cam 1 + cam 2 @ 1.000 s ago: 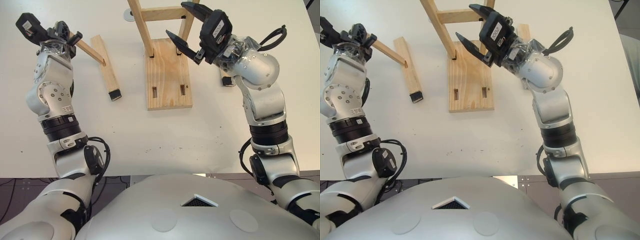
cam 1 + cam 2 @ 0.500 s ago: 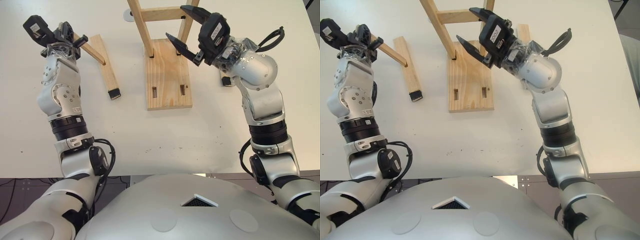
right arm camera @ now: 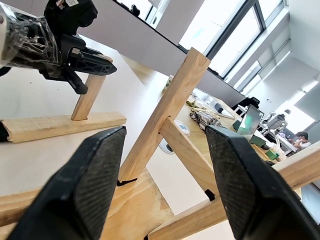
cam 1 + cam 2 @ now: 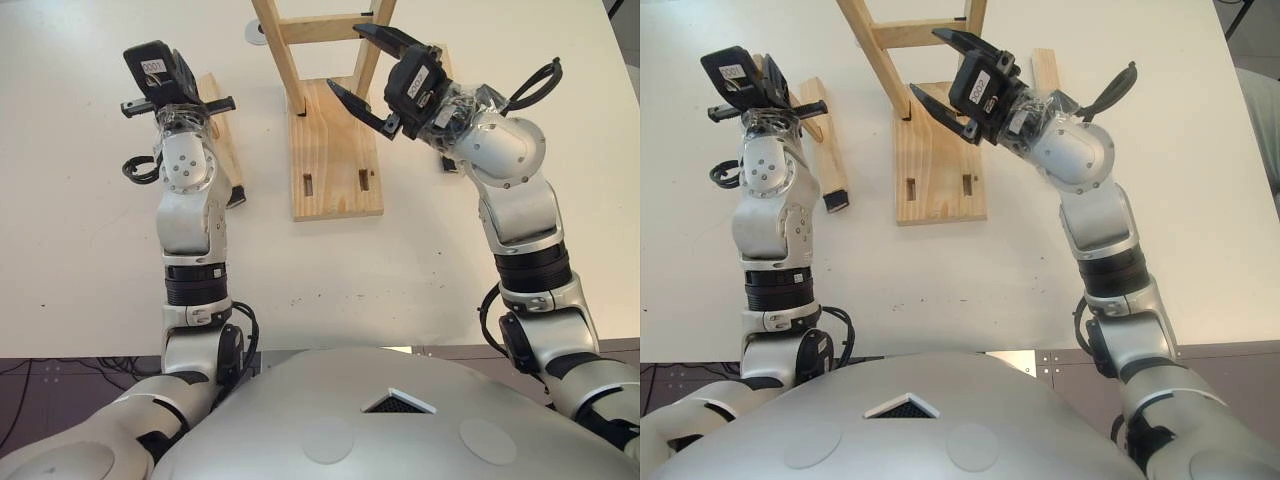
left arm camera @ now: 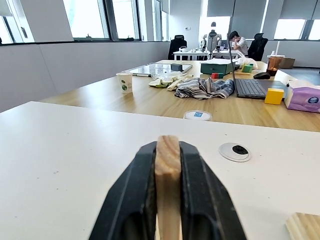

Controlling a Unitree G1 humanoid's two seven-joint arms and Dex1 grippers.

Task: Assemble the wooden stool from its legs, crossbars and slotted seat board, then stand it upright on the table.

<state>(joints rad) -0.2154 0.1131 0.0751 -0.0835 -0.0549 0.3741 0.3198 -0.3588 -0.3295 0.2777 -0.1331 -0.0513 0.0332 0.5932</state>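
Left eye view, nearest you first: the slotted seat board (image 4: pixel 335 150) lies flat on the white table (image 4: pixel 420 260), and the two slots at its near end are empty. Just to its left lies a loose leg (image 4: pixel 222 160) with a black foot cap. Your left gripper (image 5: pixel 168 146) is pressed together on the free end of a short crossbar (image 3: pixel 87 97), whose other end appears to be seated in that lying leg. Further out, your right gripper (image 4: pixel 345 58) is spread wide beside the right post of the upright leg frame (image 4: pixel 300 40), touching nothing. That frame is two legs joined by a rung, standing in the far slots of the board. Another loose leg (image 4: pixel 1045 70) lies on the table beyond your right forearm. Expect every piece to be light, stiff and dry bare wood, with flat faces that give the pads good purchase and little risk of crushing. The weak points are the push-fit joints. Lifting by the crossbar may carry the leg along or let it drop off. The tall frame acts as a lever on its slots, so take that post low, near the board, and press squarely on its flat faces.
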